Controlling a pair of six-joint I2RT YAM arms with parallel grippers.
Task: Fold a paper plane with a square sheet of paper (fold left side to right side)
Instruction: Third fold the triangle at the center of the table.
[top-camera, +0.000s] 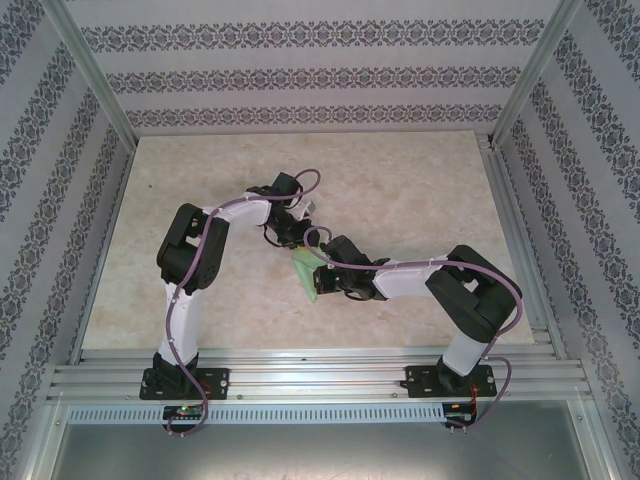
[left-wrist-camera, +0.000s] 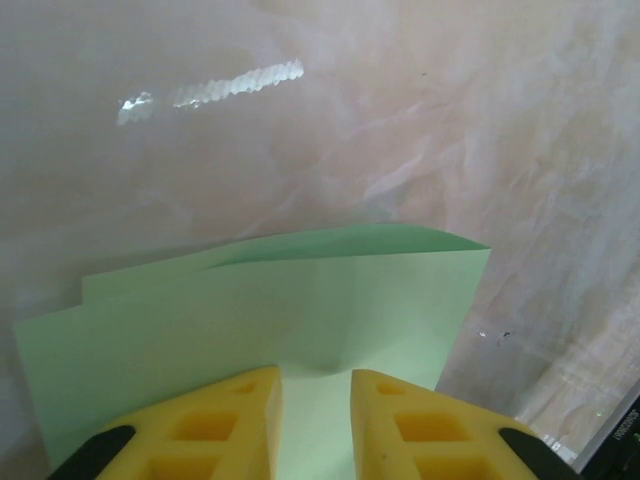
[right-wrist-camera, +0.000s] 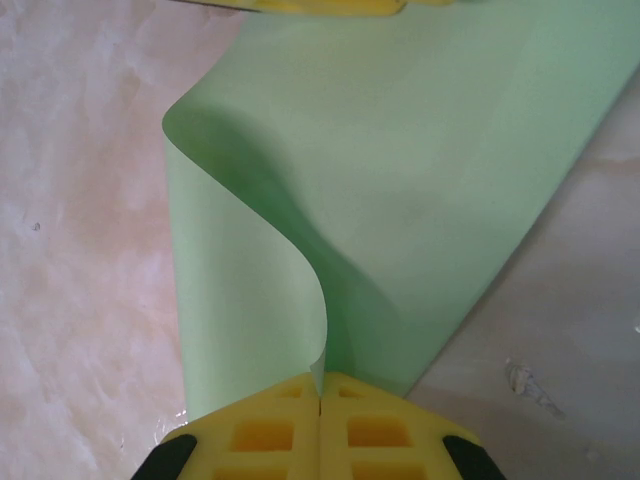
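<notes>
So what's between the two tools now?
The square sheet of paper, curling from the right tool, which is shut on its edge, up to the left tool, in the right wrist view.

Walls (top-camera: 300, 75) in striped floral wallpaper are closing in three sides. A pale marbled surface (top-camera: 400, 180) is lying inside silver metal rails (top-camera: 320, 375), and a streak of glare (left-wrist-camera: 210, 90) is shining on it.

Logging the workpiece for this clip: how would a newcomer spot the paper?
On the pale marbled table, look where the two arms meet. The mint-green sheet of paper is there, partly folded over, one curled edge pinched by the right gripper. Its green sets it apart from the white-and-black arms and yellow fingers.
</notes>
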